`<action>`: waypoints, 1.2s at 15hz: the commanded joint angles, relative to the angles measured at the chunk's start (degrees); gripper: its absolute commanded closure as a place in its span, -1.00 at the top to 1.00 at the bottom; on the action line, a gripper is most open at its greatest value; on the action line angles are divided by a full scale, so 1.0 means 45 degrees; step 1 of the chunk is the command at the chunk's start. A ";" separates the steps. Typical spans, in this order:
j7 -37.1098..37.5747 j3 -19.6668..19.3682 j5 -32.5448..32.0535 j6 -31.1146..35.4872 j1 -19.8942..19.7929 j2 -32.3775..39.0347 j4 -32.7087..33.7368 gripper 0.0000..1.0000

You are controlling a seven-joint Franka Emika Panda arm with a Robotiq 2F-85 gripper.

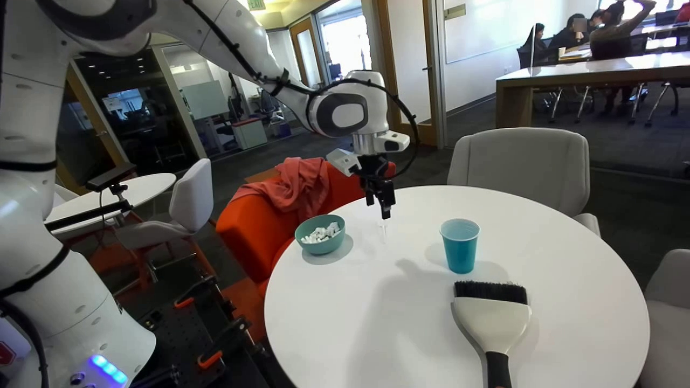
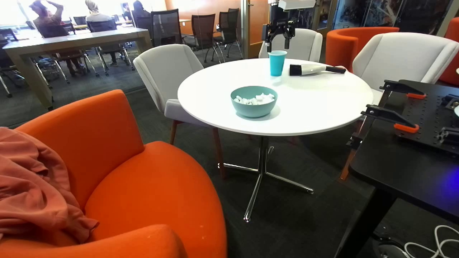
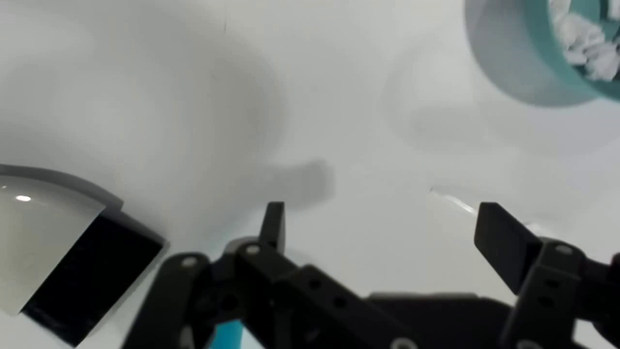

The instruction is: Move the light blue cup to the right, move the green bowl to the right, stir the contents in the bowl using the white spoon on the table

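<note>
blue cup (image 2: 277, 65) stands below and to one side of your empty, wide-spread gripper (image 3: 380, 227); that move looks done. next, likely, reach for the green bowl (image 2: 254, 110) on the gripper's other side.

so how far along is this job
Done: unclear; the light blue plastic tumbler and round teal-green bowl stand apart on the round white table, possibly already moved, though nothing confirms it. In hand: nothing; the black gripper hangs open and empty. Left: stirring, as no spoon shows among the white lumpy pieces in the bowl. The thin clear strip on the table may be the spoon.
</note>
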 commanded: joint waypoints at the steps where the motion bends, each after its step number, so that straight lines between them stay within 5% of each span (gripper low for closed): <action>1: -0.2011 0.1031 0.0566 0.0668 -0.0404 -0.1764 -0.3148 1.00; 4: -0.4114 0.1955 0.1619 0.0031 -0.0846 -0.2129 -0.4154 1.00; 8: -0.7037 0.2928 0.3162 0.1016 -0.1278 -0.2067 -0.4794 1.00; 12: -0.6993 0.3288 0.4026 0.3763 -0.1012 -0.1221 -0.4555 1.00; 13: -0.6899 0.3191 0.3528 0.2782 -0.1110 -0.1410 -0.4501 1.00; 18: -0.6906 0.3449 0.3632 0.3449 -0.1243 -0.0979 -0.4295 1.00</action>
